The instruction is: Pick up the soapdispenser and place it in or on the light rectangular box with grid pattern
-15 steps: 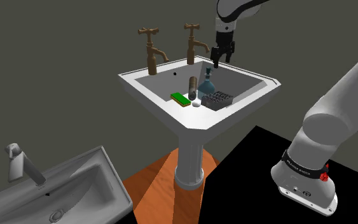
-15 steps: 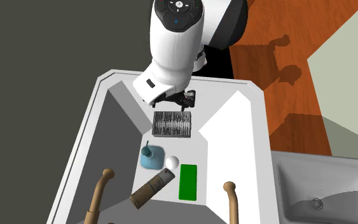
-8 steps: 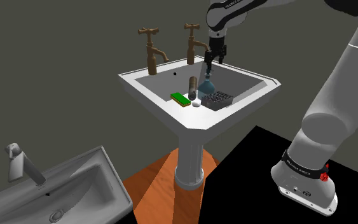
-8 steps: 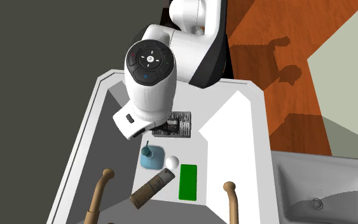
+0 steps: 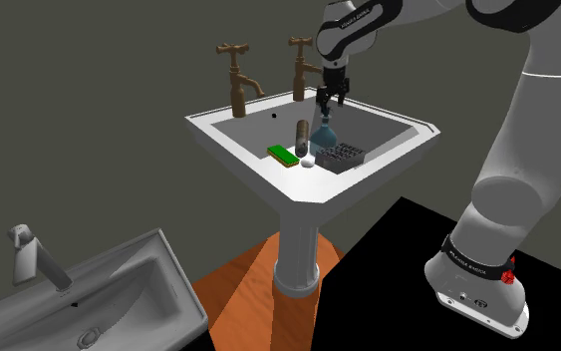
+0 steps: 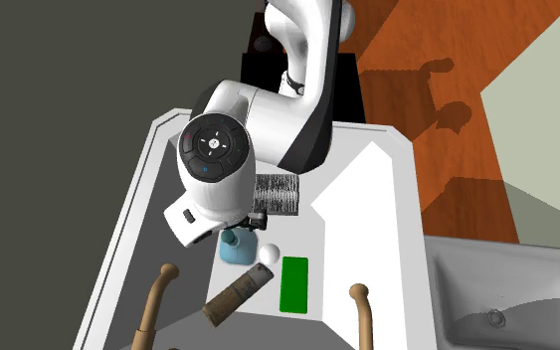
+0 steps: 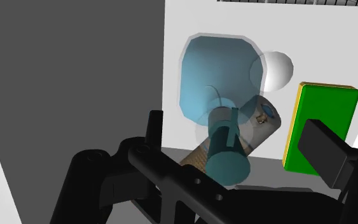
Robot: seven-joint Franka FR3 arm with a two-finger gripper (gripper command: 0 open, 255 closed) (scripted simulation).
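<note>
Fingers lowered, spread open just above upright soap dispenser, pump pointing up

Shoulder view: dim, flat light. Second exterior view: brighter, hard shadows on the orange floor. Wrist view: sink bottom bright white, side grey

Arm hides part of grid box; soap dispenser top covered too.

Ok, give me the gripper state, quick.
Gripper: open, fingers either side of the dispenser pump, holding nothing.
</note>
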